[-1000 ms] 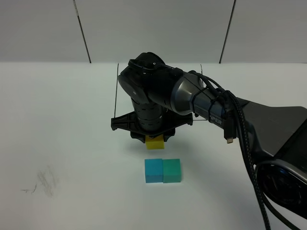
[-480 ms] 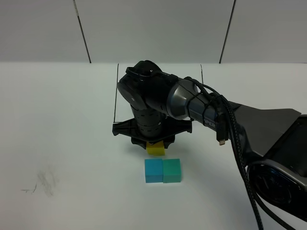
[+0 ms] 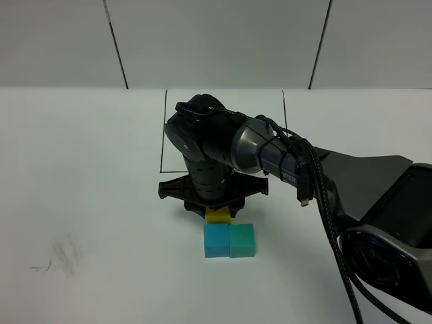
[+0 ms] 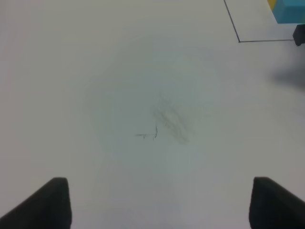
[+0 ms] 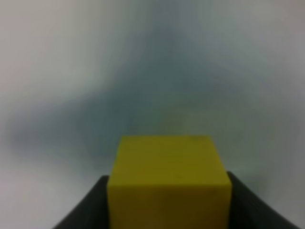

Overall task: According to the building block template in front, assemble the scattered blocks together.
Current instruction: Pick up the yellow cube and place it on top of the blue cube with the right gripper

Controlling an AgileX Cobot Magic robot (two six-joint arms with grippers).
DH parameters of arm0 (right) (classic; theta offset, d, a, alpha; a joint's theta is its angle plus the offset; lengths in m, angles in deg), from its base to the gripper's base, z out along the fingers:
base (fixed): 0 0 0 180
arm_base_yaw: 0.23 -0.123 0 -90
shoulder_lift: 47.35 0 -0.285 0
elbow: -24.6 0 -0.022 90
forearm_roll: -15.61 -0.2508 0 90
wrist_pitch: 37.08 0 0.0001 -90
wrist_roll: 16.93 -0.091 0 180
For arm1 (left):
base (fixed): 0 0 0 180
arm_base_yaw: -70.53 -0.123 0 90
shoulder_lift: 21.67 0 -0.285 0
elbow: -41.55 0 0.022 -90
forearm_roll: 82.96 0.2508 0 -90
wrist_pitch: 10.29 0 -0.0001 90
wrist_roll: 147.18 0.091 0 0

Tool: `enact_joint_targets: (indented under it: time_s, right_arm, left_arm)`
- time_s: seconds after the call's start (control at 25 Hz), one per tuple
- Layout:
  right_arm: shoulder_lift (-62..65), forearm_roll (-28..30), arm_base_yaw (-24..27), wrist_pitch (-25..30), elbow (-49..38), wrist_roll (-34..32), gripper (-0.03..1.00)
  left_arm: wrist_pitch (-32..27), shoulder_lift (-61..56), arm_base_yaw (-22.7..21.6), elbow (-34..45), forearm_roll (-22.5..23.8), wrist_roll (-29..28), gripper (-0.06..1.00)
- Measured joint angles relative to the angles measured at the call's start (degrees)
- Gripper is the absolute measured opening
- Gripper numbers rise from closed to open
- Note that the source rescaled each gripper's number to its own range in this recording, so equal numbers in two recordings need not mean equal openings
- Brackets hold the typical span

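Exterior high shows the right claw point(image 3: 217, 208) clenched on the yellow cube point(image 3: 218, 215), just behind the blue cube point(image 3: 216, 241), which touches the green cube point(image 3: 242, 241) on the white desk point(image 3: 88, 169). The left wrist view shows the left claw point(image 4: 159, 202) spread wide over bare desk near a grey smudge point(image 4: 169, 121), with a drawn black corner point(image 4: 238, 40) beyond.

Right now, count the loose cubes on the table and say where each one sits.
3. The blue cube and teal-green cube sit touching side by side; the yellow cube is just behind the blue one, under the right hand. The arm may hide others.
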Motion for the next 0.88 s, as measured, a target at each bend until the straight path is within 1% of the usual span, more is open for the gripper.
enact_joint_targets:
  time_s: [0.16, 0.88]
  right_arm:
    - [-0.92, -1.2, 0.0, -0.13, 0.0, 0.0, 0.28]
    - [-1.69, -2.48, 0.0, -1.45, 0.0, 0.23, 0.28]
  left_arm:
    - [0.0, 0.0, 0.0, 0.0, 0.0, 0.0, 0.77]
    - [0.0, 0.0, 0.0, 0.0, 0.0, 0.0, 0.77]
